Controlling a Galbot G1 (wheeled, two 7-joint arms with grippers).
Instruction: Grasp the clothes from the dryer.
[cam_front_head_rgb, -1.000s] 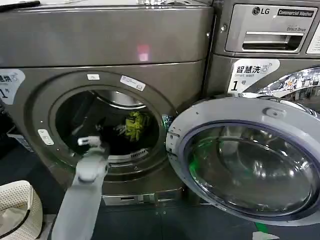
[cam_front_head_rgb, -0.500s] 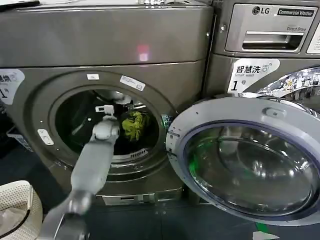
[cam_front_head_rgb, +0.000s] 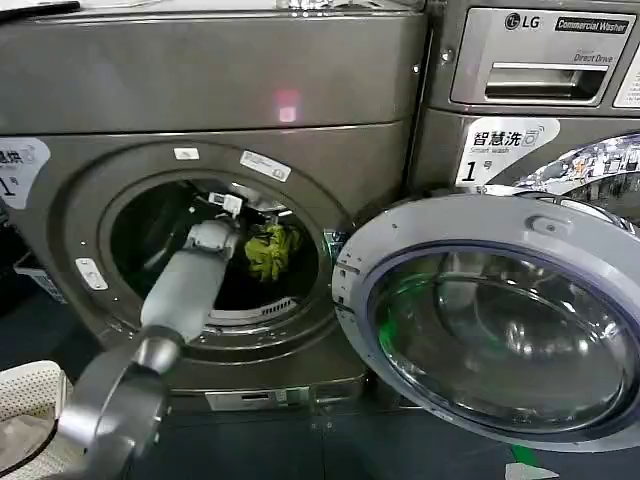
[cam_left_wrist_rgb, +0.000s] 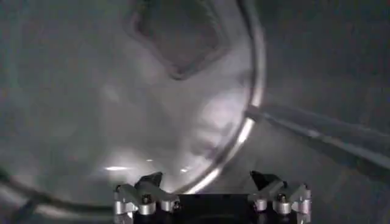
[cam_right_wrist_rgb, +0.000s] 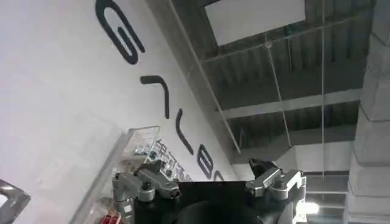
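Two laundry machines are standing side by side across the head view: the bronze-grey dryer (cam_front_head_rgb: 215, 90) on the left, and a silver LG washer (cam_front_head_rgb: 530, 60) with a detergent drawer on the right. A dark floor is running below them, and a pale woven basket (cam_front_head_rgb: 25, 400) is sitting at the lower left corner.

Swung wide to the right, the dryer's round glass door (cam_front_head_rgb: 500, 320) is hanging open and partly covering the front of the LG machine. Inside the dark drum, the clothes (cam_front_head_rgb: 270, 250) are lying toward the right side of the porthole: a bright yellow-green wad, with darker fabric below it that is hard to make out.

Reaching up from the lower left, the grey left arm is passing through the porthole, and the left gripper (cam_front_head_rgb: 228, 205) is sitting inside the drum, just left of and slightly above the yellow-green wad. Whether it is touching the fabric cannot be told. In the left wrist view, the left gripper (cam_left_wrist_rgb: 212, 189) is showing its two finger bases set wide apart with nothing between them, facing the curved metal drum wall (cam_left_wrist_rgb: 91, 109) and its bright rim.

Pointing upward elsewhere, the right gripper (cam_right_wrist_rgb: 210, 176) is also spread apart and holding nothing, with a white lettered wall (cam_right_wrist_rgb: 55, 109) and ceiling beams behind it.
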